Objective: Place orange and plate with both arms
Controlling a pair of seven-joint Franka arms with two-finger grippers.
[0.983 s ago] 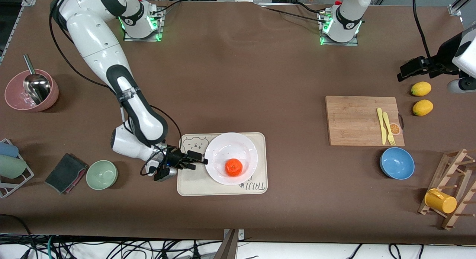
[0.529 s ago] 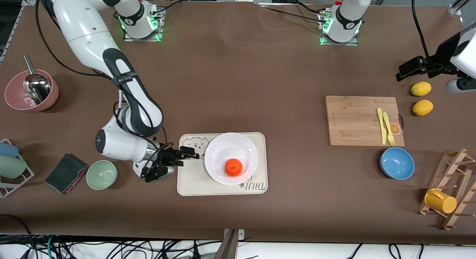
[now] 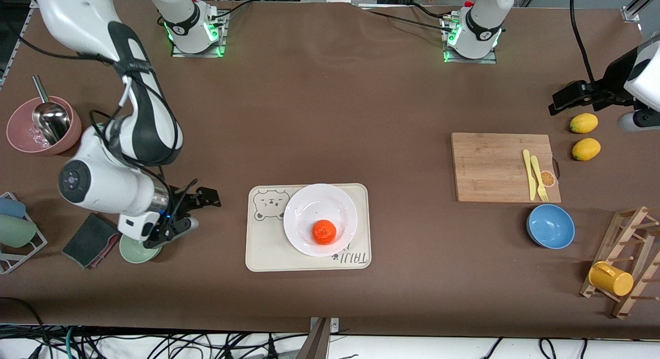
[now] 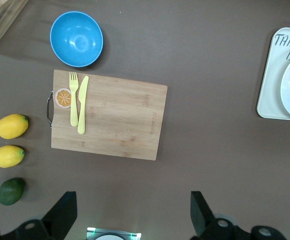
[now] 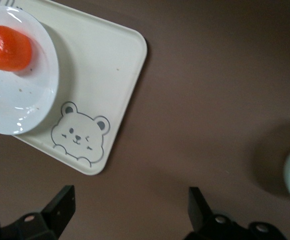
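Orange point(image 3: 324, 231): sits on the plate point(image 3: 309, 201), off-centre, on the half nearer the front camera. We see nothing touching it.

Plate: lies flat on the bear tray point(image 3: 258, 256), mid-bench, toward the tray's left-arm end; the bear print stays uncovered at the right-arm end.

Right pincer point(image 3: 203, 198): spread, holding nothing, over bare bench between the green bowl point(image 3: 135, 250) and the tray. It is apart from the tray; the plate lies from it toward the left arm's end. This is the nearer pincer.

Left pincer point(image 3: 559, 98): spread, empty, high over the left arm's end, close to the lemons point(image 3: 583, 123), though its exact footing is hard for us to judge. Board point(image 3: 490, 165) and open bench lie between it and the plate. This arm waits.

We judge both items placed, with no grasp needed.
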